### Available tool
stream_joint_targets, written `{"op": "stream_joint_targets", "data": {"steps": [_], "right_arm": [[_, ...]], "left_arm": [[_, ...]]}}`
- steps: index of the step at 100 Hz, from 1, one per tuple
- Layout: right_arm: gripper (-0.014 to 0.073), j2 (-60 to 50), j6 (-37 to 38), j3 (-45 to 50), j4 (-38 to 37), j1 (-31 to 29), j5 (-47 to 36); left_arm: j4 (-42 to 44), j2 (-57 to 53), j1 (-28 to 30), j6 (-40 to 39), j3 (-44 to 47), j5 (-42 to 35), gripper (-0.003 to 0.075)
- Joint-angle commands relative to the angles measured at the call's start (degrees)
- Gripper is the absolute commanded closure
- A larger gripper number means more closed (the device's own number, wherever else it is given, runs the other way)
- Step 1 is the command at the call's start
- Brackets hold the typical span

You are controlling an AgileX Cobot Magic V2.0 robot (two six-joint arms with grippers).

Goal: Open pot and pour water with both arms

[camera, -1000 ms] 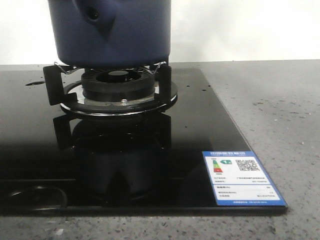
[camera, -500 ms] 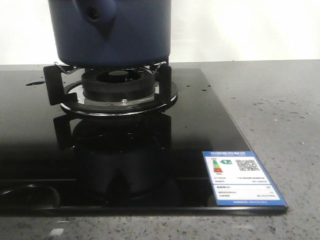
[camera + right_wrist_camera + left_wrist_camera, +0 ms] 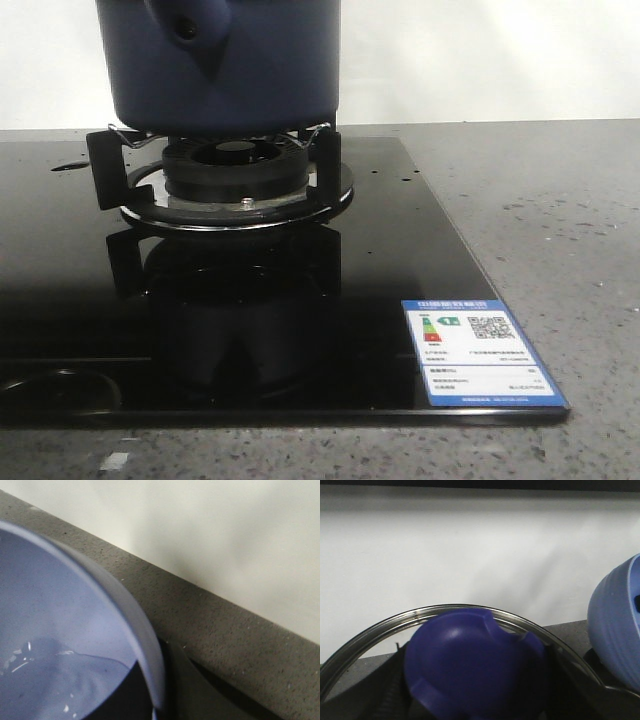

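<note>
The pot (image 3: 225,65) sits on the burner stand (image 3: 235,170), barely shifted over the last second, a glass lid (image 3: 470,617) close before the left wrist; neither gripper's opening can be told

Across the front-view sequence the changes are slight. The pot (image 3: 225,65) on the burner support (image 3: 232,170) sits marginally further left in frame: its right wall edge, previously just right of the rear support prong, now lines up slightly inside it. The hole in the side knob (image 3: 186,30) lies a touch higher than one second ago. The energy label (image 3: 483,352) on the glass hob (image 3: 400,250) appears marginally higher and further left, and the hob's front edge sits higher at the right corner. These offsets share one direction, so it cannot be determined whether the items or the camera shifted.
</note>
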Motion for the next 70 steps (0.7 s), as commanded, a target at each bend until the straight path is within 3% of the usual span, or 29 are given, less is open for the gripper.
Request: {"op": "stream_joint_targets", "data": {"steps": [1, 25, 70], "right_arm": [[0.0634, -6.25, -1.9, 3.17, 1.81, 0.8, -12.95], [0.0636, -12.28, -6.48, 17.45, 1.81, 3.03, -33.52], [0.0636, -15.69, -6.24, 34.56, 0.55, 6.39, -64.86]], "left_arm": [[-3.8, -1.44, 0.22, -0.57, -2.3, -1.85, 0.034], [-3.8, -1.44, 0.22, -0.57, -2.3, -1.85, 0.034], [-3.8, -1.44, 0.22, -0.57, -2.3, -1.77, 0.034]]}}
